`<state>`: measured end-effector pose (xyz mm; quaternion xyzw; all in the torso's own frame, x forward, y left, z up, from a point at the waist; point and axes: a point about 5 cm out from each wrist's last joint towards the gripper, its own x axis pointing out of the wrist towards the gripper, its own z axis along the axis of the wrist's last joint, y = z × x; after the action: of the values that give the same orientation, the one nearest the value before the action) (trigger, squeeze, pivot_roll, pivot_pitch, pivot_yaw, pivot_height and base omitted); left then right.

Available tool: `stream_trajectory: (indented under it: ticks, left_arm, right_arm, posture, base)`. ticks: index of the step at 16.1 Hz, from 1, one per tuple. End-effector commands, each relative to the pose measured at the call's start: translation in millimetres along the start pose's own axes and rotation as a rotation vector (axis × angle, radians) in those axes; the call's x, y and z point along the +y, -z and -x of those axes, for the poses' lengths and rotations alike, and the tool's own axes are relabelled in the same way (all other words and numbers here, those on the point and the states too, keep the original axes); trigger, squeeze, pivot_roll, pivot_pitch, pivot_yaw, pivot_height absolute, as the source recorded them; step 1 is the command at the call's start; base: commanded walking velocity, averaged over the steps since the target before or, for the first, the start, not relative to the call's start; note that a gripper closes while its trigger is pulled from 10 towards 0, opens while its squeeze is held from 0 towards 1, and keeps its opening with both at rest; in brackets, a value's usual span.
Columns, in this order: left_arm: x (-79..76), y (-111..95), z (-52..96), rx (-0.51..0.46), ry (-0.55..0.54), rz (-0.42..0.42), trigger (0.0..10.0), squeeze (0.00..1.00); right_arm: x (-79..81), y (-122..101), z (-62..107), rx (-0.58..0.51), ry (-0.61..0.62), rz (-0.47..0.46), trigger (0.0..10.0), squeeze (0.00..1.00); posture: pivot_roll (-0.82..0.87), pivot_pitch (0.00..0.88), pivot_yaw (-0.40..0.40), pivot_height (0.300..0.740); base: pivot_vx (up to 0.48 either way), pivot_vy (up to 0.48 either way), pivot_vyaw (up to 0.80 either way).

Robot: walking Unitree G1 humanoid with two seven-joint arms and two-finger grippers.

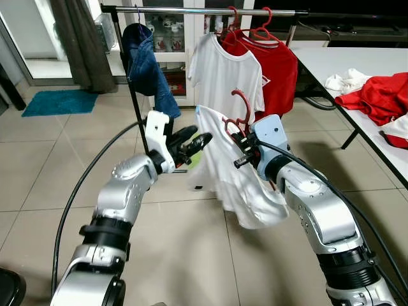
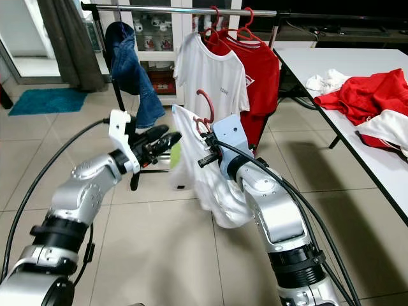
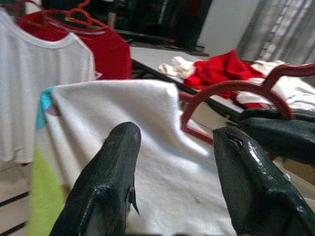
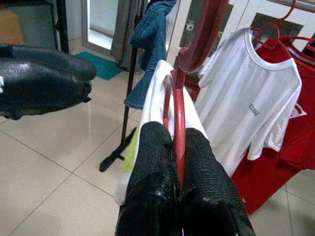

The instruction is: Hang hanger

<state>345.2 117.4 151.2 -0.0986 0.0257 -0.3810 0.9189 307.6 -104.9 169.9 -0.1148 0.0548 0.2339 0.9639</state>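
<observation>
My right gripper (image 1: 241,145) is shut on a dark red hanger (image 1: 242,107), pinching its neck just below the hook (image 4: 179,123). A white T-shirt (image 1: 224,175) with a yellow-green patch hangs from that hanger, in front of me and below the rack's rail (image 1: 191,10). My left gripper (image 1: 194,143) is open beside the shirt's left shoulder. Its fingers (image 3: 110,177) stand apart with the white cloth (image 3: 147,128) just beyond them, not touching that I can see.
On the rail hang blue jeans (image 1: 146,67), a white T-shirt (image 1: 223,73) and a red shirt (image 1: 280,70) on red hangers. A white table (image 1: 347,64) with a pile of red and white clothes (image 1: 376,95) stands at right. A blue mat (image 1: 60,102) lies far left.
</observation>
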Motion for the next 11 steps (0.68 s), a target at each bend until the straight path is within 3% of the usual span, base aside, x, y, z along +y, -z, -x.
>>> stream_trajectory:
  ticks: [1, 11]
  left_arm:
    - [0.9, -0.8, -3.3, 0.005, 0.016, -0.015, 10.0, 0.00]
    - [2.9, -7.9, -25.6, 0.024, 0.072, -0.073, 10.0, 0.00]
  right_arm:
    - [1.4, -6.7, 2.8, -0.027, -0.010, 0.024, 10.0, 0.00]
    - [16.3, -11.7, 8.8, -0.053, -0.116, 0.029, 10.0, 0.00]
  posture:
    - [-0.16, 0.000, 0.009, 0.740]
    - [-0.17, 0.000, 0.015, 0.740]
  base:
    - [0.000, 0.000, 0.00]
    - [0.000, 0.000, 0.00]
